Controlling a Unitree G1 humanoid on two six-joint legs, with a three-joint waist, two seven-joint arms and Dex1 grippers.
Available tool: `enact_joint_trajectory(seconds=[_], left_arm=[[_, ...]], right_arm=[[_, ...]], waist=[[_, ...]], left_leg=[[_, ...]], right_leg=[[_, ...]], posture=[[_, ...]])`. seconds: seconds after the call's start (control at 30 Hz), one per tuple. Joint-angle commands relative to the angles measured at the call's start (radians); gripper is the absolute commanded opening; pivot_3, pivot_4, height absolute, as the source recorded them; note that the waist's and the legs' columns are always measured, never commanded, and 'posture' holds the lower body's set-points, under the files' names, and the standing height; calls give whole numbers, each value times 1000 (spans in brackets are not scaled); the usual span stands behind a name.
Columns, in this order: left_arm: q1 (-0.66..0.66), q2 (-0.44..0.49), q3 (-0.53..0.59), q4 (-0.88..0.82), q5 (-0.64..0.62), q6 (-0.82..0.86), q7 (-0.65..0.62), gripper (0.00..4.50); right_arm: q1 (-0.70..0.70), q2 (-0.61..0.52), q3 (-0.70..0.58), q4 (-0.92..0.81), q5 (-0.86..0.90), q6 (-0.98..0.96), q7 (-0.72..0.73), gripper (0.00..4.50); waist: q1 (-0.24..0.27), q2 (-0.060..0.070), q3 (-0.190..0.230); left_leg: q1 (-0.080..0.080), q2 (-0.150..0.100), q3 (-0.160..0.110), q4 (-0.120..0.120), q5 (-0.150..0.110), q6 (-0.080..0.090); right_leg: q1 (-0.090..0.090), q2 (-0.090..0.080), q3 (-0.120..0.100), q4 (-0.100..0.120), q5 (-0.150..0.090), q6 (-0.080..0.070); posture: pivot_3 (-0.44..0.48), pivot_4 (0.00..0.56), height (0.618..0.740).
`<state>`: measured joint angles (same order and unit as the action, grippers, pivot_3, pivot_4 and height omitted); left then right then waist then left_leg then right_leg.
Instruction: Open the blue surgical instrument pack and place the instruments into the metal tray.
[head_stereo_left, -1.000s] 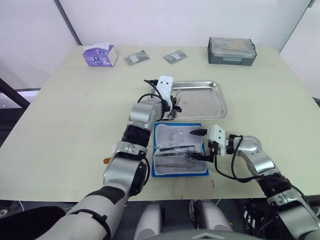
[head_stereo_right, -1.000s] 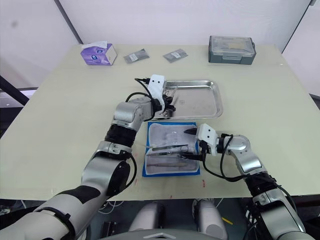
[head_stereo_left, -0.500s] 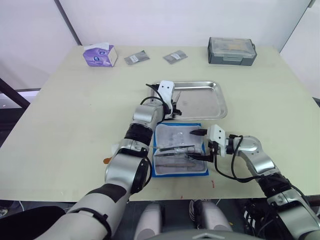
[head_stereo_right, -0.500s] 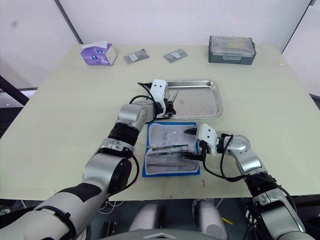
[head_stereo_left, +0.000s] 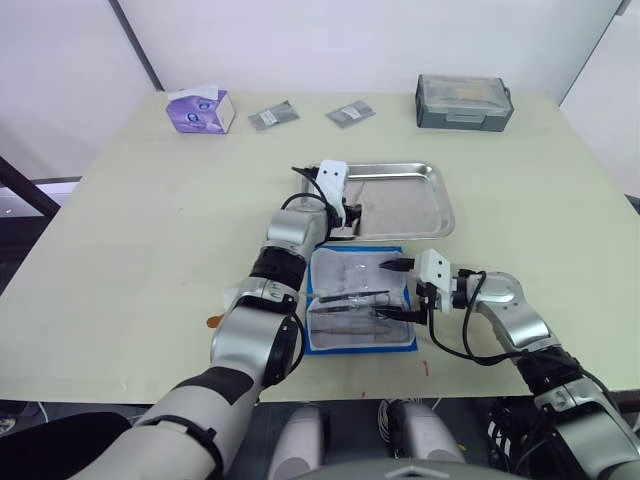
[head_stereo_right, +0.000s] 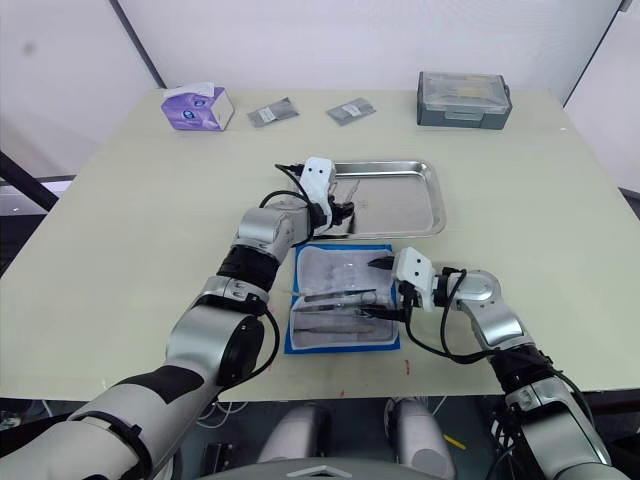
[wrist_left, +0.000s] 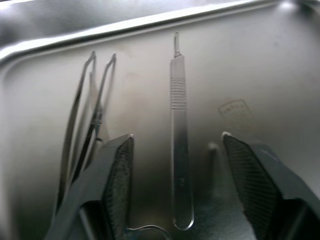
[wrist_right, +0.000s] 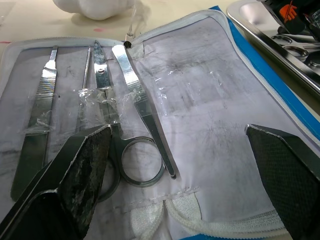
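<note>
Several tools (wrist_right: 107, 107) lie between my spread right fingers (wrist_right: 75, 170) (left ones (wrist_left: 117, 180) spread over the tray (head_stereo_left: 432, 205)); loose film could snag my pinch.

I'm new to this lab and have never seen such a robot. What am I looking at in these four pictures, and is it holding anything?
It is a humanoid robot with two arms, each ending in a gripper of two black fingers. Two pictures come from cameras in its head, looking down over a table; the other two come from cameras on its wrists, looking along the fingers.

The left gripper is open over the metal tray, where a scalpel handle and tweezers lie. The right gripper is open over the blue surgical instrument pack, which lies open with scissors and other instruments inside. Neither holds anything.

At the table's far side are a purple tissue box, two grey sachets and a grey lidded box.
</note>
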<state>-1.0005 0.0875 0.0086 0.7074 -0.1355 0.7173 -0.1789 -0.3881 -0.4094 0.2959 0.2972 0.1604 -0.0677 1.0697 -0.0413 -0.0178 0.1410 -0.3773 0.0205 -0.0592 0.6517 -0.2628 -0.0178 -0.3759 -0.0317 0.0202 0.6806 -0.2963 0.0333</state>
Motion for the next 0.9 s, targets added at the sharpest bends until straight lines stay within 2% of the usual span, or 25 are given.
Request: enact_joint_trajectory(seconds=[0.03,0.13,0.2,0.3,0.43,0.6,0.73,0.9], left_arm=[[-12,6,3,-93,-2,-9,-18,3044],[1,15,-1,-162,-23,-42,-81,3044],[25,41,-17,-218,-42,-71,-181,3044],[97,146,-52,-338,-123,-95,-480,3044],[153,282,-81,-404,-181,-123,-748,3044],[213,470,-149,-416,-178,-268,-1097,3044],[269,562,-230,-417,-125,-402,-1275,3044],[316,582,-272,-410,-97,-479,-1344,3044]], right_arm=[[66,-24,66,94,-104,47,-17,4500],[65,-23,66,93,-104,48,-19,4500],[64,-21,67,93,-103,50,-20,4500],[68,-22,66,93,-101,49,-20,4500],[66,-18,66,95,-98,48,-19,4500],[69,-20,64,95,-96,46,-16,4500],[72,-26,62,92,-94,48,-13,4500],[76,-32,60,84,-92,52,-9,4500]], waist=[[0,0,0],[0,0,0],[0,0,0],[-3,2,0],[0,2,0],[-3,2,0],[-1,2,0],[1,2,0]], left_leg=[[0,0,0,0,0,0],[0,0,0,0,0,0],[0,0,0,0,0,0],[1,0,2,-1,0,-1],[1,0,3,-2,1,-2],[1,0,3,-2,0,1],[0,0,4,-1,-2,3],[0,1,5,-1,-2,4]], right_leg=[[0,0,0,0,0,0],[0,0,0,0,0,0],[0,0,0,0,0,0],[0,0,2,0,0,0],[0,0,0,0,0,0],[0,1,0,-1,0,0],[0,1,-1,-1,0,0],[0,1,0,-1,0,-1]], posture=[[0,150,734],[0,150,734],[0,150,734],[0,150,734],[0,150,734],[0,150,734],[0,150,734],[0,150,734]])
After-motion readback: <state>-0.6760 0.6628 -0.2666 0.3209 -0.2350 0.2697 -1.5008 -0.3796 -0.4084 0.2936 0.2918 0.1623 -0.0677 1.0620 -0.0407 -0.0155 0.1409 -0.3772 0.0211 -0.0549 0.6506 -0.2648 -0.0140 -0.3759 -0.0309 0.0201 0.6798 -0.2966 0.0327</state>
